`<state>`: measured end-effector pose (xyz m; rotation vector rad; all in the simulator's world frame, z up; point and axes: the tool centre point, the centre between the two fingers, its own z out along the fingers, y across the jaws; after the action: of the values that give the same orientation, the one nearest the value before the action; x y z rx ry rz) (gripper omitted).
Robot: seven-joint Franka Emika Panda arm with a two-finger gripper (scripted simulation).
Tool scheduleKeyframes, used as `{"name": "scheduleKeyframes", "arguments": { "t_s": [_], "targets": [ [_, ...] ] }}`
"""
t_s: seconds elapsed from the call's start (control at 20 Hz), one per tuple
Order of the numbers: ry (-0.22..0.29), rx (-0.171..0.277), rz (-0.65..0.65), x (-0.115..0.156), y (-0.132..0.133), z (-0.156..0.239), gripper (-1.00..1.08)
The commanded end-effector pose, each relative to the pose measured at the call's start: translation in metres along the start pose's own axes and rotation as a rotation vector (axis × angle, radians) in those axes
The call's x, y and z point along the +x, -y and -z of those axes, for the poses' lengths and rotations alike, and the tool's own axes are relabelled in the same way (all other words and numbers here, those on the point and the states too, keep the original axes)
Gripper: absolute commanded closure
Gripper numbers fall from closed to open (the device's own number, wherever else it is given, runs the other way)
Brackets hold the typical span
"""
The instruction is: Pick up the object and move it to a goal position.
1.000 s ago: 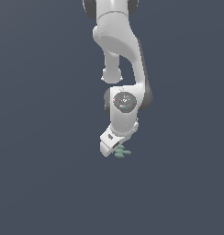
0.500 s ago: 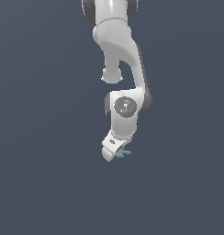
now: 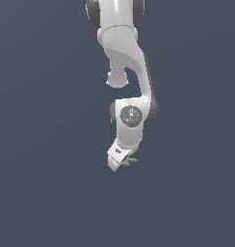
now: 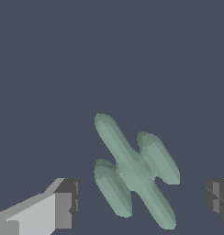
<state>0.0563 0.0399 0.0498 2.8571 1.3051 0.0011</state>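
The object (image 4: 134, 170) is a flat pale green plane-shaped piece lying on the dark grey floor. In the wrist view it lies between my two fingertips (image 4: 63, 206), with clear gaps on both sides. My gripper (image 4: 143, 204) is open around it and touches nothing. In the exterior view the object (image 3: 129, 161) shows as a tiny green sliver peeking out beside the white gripper (image 3: 117, 160), which hangs low over the floor and hides most of the piece.
The white arm (image 3: 126, 62) comes down from the top of the exterior view. A plain dark grey floor (image 3: 47, 193) surrounds the spot.
The arm has lowered and drawn a little toward the camera over the last second, bringing the hand down around the green piece. The piece itself has stayed where it lay.
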Motion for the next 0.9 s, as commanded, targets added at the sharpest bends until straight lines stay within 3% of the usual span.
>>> {"name": "scheduleKeyframes", "arguments": {
  "t_s": [0.0,0.45,0.5,0.85],
  "targets": [
    [0.001,0.001,0.002,-0.001,0.001,-0.013,-0.92],
    [0.001,0.001,0.004,0.0,0.0,-0.035,-0.92],
    [0.001,0.001,0.004,0.0,0.0,-0.035,1.08],
    [0.001,0.001,0.004,0.0,0.0,-0.035,1.08]
  ]
}}
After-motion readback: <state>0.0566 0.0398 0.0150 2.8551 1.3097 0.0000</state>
